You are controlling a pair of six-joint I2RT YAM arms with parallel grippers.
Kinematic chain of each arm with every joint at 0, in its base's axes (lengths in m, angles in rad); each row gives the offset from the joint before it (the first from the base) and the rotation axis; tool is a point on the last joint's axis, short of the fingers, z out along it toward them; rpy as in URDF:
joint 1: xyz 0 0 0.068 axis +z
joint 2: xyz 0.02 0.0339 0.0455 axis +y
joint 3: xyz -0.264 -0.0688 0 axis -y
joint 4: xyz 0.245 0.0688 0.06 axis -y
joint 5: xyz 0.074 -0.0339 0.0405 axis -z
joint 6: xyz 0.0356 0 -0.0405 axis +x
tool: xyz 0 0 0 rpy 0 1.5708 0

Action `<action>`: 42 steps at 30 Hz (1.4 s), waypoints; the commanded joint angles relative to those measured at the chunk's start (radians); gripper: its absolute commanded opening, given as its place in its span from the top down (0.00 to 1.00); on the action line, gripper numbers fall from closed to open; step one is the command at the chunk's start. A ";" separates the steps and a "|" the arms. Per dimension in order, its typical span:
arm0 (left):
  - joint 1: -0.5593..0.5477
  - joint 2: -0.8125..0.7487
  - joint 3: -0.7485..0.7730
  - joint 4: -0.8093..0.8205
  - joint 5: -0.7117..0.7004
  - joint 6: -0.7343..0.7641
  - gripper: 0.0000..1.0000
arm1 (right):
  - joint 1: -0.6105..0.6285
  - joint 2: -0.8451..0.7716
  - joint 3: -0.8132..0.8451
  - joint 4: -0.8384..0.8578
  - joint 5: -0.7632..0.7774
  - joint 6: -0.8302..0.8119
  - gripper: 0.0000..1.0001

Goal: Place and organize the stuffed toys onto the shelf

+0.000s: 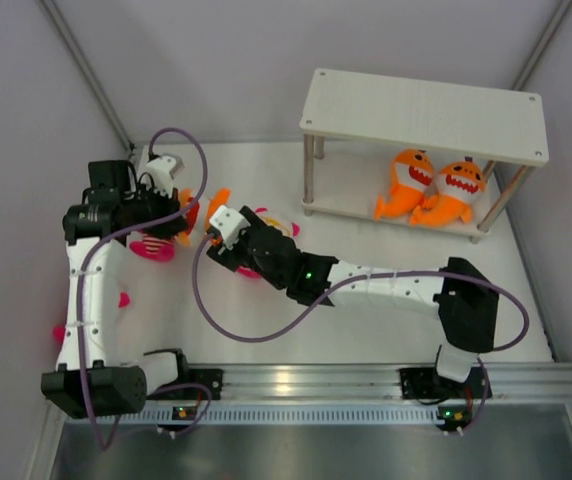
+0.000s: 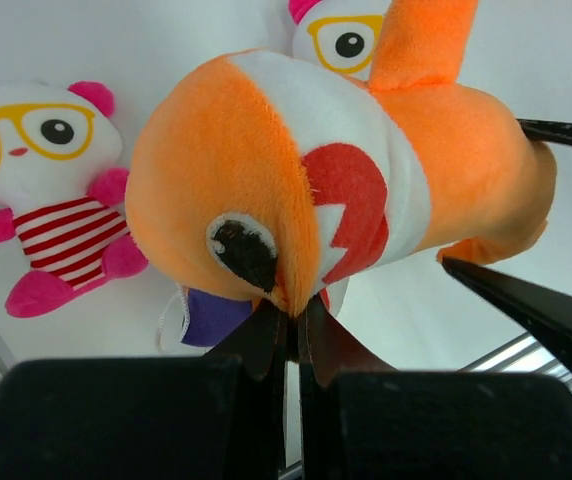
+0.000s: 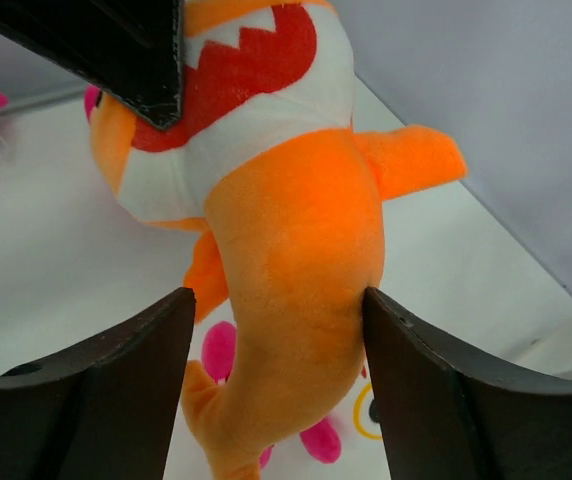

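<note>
An orange shark (image 2: 296,170) hangs above the table with my left gripper (image 2: 294,310) shut on a fold at its head. My right gripper (image 3: 276,300) is open around the shark's (image 3: 286,220) body: the right pad touches it and the left pad stands a little off. In the top view both grippers meet at the left of the table, the left gripper (image 1: 188,215) beside the right gripper (image 1: 216,225). Two more sharks (image 1: 406,185) (image 1: 453,190) stand on the lower tier of the shelf (image 1: 426,115). One doll (image 2: 41,190) lies on the table below, and another doll (image 2: 341,35) is behind the shark.
The shelf stands at the back right, its top board bare. Pink parts of a toy (image 1: 123,298) show beside the left arm's link. Grey walls close in the table on the left, back and right. A metal rail (image 1: 366,380) runs along the near edge.
</note>
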 commanded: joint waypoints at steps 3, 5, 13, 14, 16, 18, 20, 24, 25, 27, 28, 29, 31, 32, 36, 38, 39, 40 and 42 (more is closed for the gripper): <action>-0.030 -0.057 0.006 0.049 0.009 0.016 1.00 | 0.009 0.035 0.086 -0.036 0.076 0.020 0.57; -0.036 -0.068 -0.002 0.047 0.021 0.025 1.00 | 0.006 0.038 0.089 -0.037 0.082 0.044 0.65; -0.043 -0.096 -0.020 0.046 0.022 0.058 1.00 | -0.026 0.042 0.077 -0.017 0.125 0.070 0.48; -0.044 -0.097 -0.022 0.047 0.024 0.059 1.00 | -0.026 0.045 0.075 -0.016 0.125 0.071 0.61; -0.047 -0.099 -0.022 0.046 0.036 0.058 1.00 | -0.032 0.051 0.080 -0.016 0.122 0.071 0.77; -0.049 -0.102 -0.020 0.046 0.048 0.054 1.00 | -0.035 0.053 0.082 -0.014 0.125 0.074 1.00; -0.050 -0.096 -0.010 0.047 0.053 0.041 0.98 | -0.035 0.045 0.066 -0.016 0.135 0.110 1.00; -0.050 -0.099 0.004 0.046 0.018 0.036 0.02 | -0.043 -0.100 -0.090 0.025 0.176 0.302 1.00; -0.050 -0.100 0.009 0.047 -0.010 0.035 0.02 | -0.046 -0.140 -0.142 0.039 0.181 0.383 1.00; -0.049 -0.105 0.015 0.050 -0.046 0.031 0.02 | -0.047 -0.262 -0.289 0.015 0.203 0.533 1.00; -0.049 -0.100 0.026 0.050 -0.069 0.015 0.02 | -0.049 -0.301 -0.334 -0.008 0.216 0.590 1.00; -0.049 -0.088 0.030 0.049 -0.130 0.002 0.02 | -0.049 -0.338 -0.418 -0.035 0.223 0.650 1.00; -0.050 -0.071 0.041 0.050 -0.201 -0.031 0.02 | -0.047 -0.439 -0.495 -0.132 0.245 0.825 1.00; -0.050 -0.051 0.040 0.050 -0.262 -0.039 0.02 | -0.047 -0.468 -0.567 -0.158 0.253 0.880 1.00; -0.050 -0.014 0.018 0.050 -0.369 -0.073 0.02 | -0.049 -0.611 -0.708 -0.212 0.460 1.121 1.00; -0.050 -0.008 0.003 0.049 -0.361 -0.079 0.02 | -0.067 -0.622 -0.708 -0.230 0.532 1.166 1.00; -0.050 -0.005 0.000 0.050 -0.347 -0.079 0.02 | -0.113 -0.611 -0.695 -0.232 0.553 1.207 1.00; -0.049 -0.007 -0.006 0.049 -0.340 -0.081 0.02 | -0.151 -0.601 -0.655 -0.230 0.544 1.215 1.00; -0.050 -0.011 -0.010 0.050 -0.335 -0.076 0.02 | -0.251 -0.529 -0.609 -0.175 0.511 1.195 1.00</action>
